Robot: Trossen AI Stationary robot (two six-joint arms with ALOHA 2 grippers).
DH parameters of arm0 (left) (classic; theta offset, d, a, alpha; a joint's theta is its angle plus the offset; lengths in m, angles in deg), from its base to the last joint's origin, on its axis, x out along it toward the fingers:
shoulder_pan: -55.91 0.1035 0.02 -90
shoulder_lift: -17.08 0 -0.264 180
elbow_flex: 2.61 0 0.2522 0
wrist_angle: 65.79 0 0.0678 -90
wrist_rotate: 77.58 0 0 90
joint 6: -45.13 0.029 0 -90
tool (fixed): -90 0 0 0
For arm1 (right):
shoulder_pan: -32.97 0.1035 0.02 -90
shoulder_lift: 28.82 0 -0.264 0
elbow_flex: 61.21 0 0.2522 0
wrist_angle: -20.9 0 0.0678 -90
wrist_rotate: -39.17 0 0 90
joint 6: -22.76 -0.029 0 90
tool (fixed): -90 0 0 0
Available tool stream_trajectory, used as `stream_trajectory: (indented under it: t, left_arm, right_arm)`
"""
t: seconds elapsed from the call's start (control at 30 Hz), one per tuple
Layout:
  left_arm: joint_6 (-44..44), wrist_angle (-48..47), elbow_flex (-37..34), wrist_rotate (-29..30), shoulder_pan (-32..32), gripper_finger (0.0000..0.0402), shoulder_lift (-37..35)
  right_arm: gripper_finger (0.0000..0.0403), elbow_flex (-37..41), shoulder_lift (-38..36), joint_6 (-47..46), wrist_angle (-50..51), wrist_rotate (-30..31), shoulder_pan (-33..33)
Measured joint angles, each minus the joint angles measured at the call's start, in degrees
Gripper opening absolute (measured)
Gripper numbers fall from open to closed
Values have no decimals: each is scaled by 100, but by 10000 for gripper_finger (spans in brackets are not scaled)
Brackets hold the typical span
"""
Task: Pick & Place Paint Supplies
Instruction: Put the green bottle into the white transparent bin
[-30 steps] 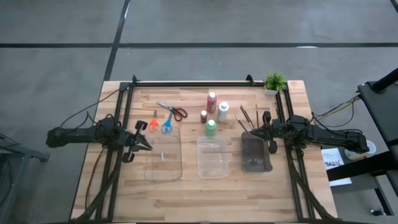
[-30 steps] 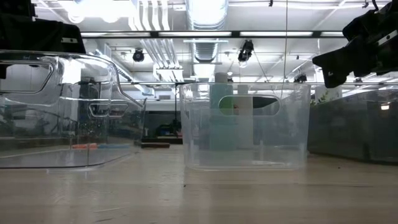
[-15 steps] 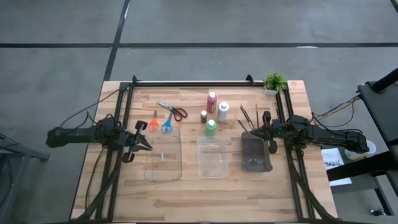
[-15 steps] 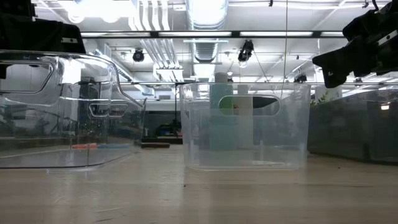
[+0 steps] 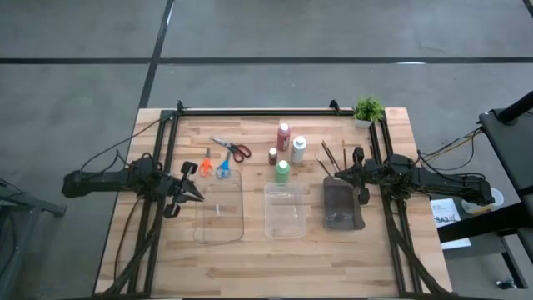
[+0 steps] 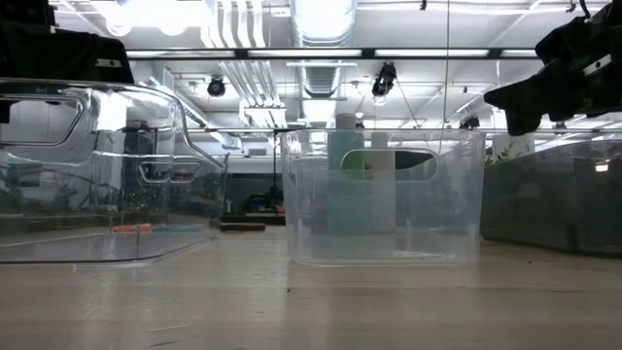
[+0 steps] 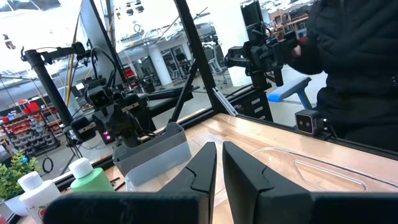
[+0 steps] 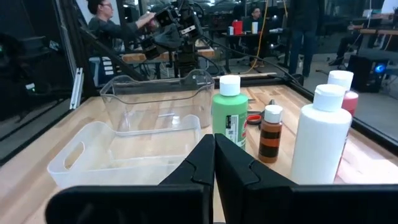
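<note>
With my right gripper [image 5: 335,177] clenched empty beside the paintbrushes [image 5: 327,156] and my left gripper [image 5: 198,197] nearly closed, holding nothing, near the scissors [image 5: 223,169], I should spread my right fingers before lowering squarely over one brush.

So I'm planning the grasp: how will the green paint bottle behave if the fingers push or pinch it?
The green paint bottle stands upright and is taller than it is wide, so a push near its white cap would probably tip it. Its sides look smooth, so it may slip in a light pinch. The brown bottle stands close beside it and could be knocked.
</note>
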Motion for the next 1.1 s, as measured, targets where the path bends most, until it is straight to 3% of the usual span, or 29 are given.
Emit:
stream_trajectory:
  t: [0.27, 0.47, 1.1]
  left_arm:
    - [0, 0, 0, 0, -1, 36, 0]
    - [0, 0, 2, 0, -1, 36, -2]
    - [0, 0, 1, 0, -2, 36, -2]
  right_arm:
    - [8, 1, 0, 83, 26, 7, 1]
    - [8, 1, 0, 1062, 28, 4, 5]
    - [8, -1, 4, 0, -1527, -9, 5]
